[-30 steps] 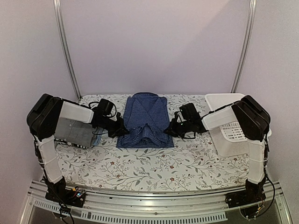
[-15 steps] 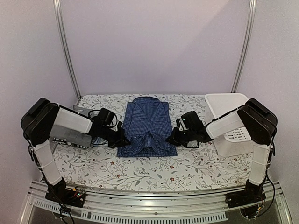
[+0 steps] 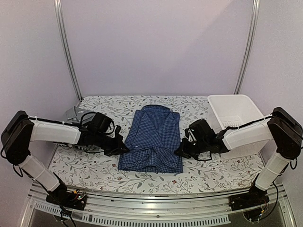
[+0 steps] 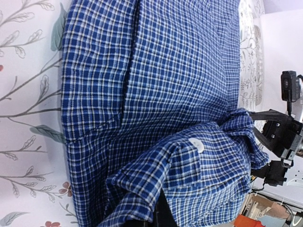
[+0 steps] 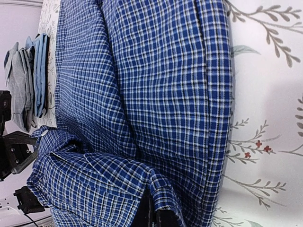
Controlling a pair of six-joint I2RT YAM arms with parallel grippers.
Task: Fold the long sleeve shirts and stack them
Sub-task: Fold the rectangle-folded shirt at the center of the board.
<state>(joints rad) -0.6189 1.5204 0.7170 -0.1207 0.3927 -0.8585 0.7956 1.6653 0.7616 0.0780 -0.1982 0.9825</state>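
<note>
The dark blue check shirt (image 3: 154, 137) lies partly folded in the middle of the table, collar at the far end and its lower part bunched up near the front. My left gripper (image 3: 122, 148) is shut on the cloth at the shirt's lower left edge. In the left wrist view the folded cuff with a white button (image 4: 196, 145) hangs over my fingers (image 4: 163, 218). My right gripper (image 3: 182, 151) is shut on the lower right edge. In the right wrist view the cloth (image 5: 165, 85) drapes over my fingers (image 5: 147, 213).
A stack of folded grey and light blue shirts (image 5: 26, 78) lies at the table's left, mostly behind my left arm in the top view (image 3: 72, 113). A white plastic basket (image 3: 234, 113) stands at the back right. The tablecloth (image 3: 213, 165) has a floral print.
Both arms have stretched out low and drawn the shirt's lower part toward the near edge. The whole shirt has slid nearer and a little right. Both grips have held.
</note>
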